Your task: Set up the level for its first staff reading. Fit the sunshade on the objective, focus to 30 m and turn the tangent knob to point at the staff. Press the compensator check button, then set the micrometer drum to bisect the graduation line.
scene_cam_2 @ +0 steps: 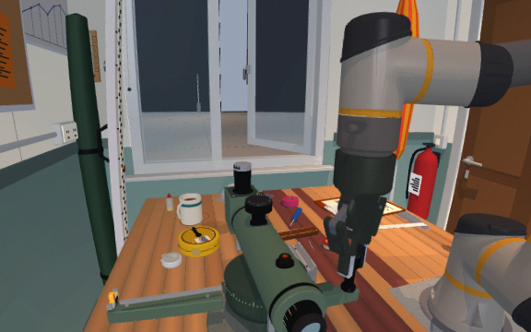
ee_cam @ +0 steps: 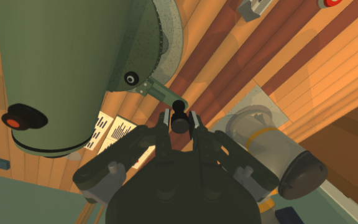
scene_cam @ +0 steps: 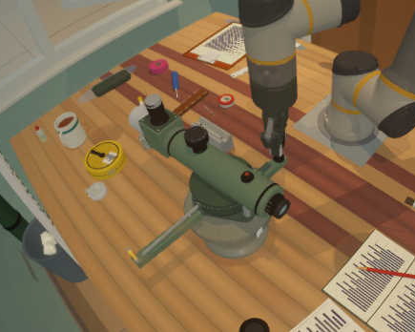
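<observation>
My gripper (scene_cam: pixel 278 154) (scene_cam_2: pixel 349 276) (ee_cam: pixel 180 120) points straight down beside the eyepiece end of the green level (scene_cam: pixel 214 165) (scene_cam_2: pixel 270 267). The small black tangent knob (scene_cam: pixel 278 159) (scene_cam_2: pixel 348 287) (ee_cam: pixel 179 122), on a green bracket off the level's right side, is clasped between its closed fingers. The black focus knob (scene_cam: pixel 196 138) (scene_cam_2: pixel 258 206) sits on top of the barrel, and the red compensator button (scene_cam: pixel 246 176) (scene_cam_2: pixel 284 261) (ee_cam: pixel 13 123) lies nearer the eyepiece. A black cylinder (scene_cam: pixel 155 109) (scene_cam_2: pixel 242 177) stands upright on the box at the objective end.
The arm's base (scene_cam: pixel 362 106) stands on a grey plate to the right of the level. A yellow tape case (scene_cam: pixel 105 159), white mug (scene_cam: pixel 70 129), small cap (scene_cam: pixel 96 191), screwdriver (scene_cam: pixel 175 83), tape rolls and clipboard (scene_cam: pixel 219 44) lie behind; papers with a red pencil (scene_cam: pixel 391 273) in front.
</observation>
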`<action>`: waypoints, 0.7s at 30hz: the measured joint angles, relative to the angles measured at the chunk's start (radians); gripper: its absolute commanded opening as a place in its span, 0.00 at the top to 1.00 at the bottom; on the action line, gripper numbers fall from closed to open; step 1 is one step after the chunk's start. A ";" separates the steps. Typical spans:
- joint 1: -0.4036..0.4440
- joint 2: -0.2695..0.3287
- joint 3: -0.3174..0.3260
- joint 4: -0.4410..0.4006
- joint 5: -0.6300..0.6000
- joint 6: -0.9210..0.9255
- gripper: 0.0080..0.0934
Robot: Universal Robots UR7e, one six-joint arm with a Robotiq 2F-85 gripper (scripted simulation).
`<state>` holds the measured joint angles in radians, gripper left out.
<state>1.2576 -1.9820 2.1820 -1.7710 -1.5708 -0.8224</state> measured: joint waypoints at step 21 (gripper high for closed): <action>0.000 0.000 0.000 0.000 0.000 0.000 0.75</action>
<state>1.2576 -1.9821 2.1819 -1.7709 -1.5709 -0.8224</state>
